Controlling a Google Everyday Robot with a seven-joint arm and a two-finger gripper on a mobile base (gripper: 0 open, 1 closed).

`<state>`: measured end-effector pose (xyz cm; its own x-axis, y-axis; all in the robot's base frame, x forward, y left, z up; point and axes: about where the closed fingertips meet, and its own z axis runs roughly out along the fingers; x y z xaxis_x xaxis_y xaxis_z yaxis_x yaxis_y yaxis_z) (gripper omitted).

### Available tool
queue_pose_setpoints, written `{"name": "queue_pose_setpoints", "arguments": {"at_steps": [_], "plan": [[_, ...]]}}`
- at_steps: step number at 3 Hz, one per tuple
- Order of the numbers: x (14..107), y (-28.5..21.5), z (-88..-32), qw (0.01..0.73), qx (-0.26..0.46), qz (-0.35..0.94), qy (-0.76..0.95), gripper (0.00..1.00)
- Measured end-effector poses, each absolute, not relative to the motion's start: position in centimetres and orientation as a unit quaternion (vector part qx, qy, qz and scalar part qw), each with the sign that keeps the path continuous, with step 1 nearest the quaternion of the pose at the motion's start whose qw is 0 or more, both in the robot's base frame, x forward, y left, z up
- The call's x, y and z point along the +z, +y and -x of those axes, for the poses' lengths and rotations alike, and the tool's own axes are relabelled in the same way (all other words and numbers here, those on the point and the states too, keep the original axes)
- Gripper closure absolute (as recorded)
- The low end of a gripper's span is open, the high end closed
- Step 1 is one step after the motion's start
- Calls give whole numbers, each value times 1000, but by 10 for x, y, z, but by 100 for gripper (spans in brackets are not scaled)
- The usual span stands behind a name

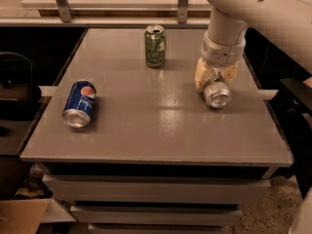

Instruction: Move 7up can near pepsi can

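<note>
The 7up can (pixel 217 94) lies on its side at the right of the grey table (pixel 156 130), its shiny metal end facing me. My gripper (pixel 216 81) reaches down from above. Its tan fingers (pixel 201 77) sit against both sides of the can's far part and hide most of its body. The can rests on the table. The pepsi can (pixel 79 104), blue with a round logo, lies on its side at the table's left, far from the gripper.
A dark green can (pixel 155 46) stands upright at the back middle of the table. A rail with metal posts (pixel 183 4) runs behind the table. Dark furniture stands on both sides, and a cardboard box (pixel 19 216) sits on the floor at lower left.
</note>
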<state>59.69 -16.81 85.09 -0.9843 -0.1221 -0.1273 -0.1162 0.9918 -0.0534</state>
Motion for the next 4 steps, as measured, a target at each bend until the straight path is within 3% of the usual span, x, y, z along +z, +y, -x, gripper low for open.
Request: {"name": "queue_pose_setpoints", "arguments": {"at_steps": [1, 2, 4], "plan": [[865, -150, -605, 77, -14, 137, 987, 100], [882, -120, -606, 101, 3, 241, 965, 100], [882, -118, -607, 103, -1, 287, 952, 100]]}}
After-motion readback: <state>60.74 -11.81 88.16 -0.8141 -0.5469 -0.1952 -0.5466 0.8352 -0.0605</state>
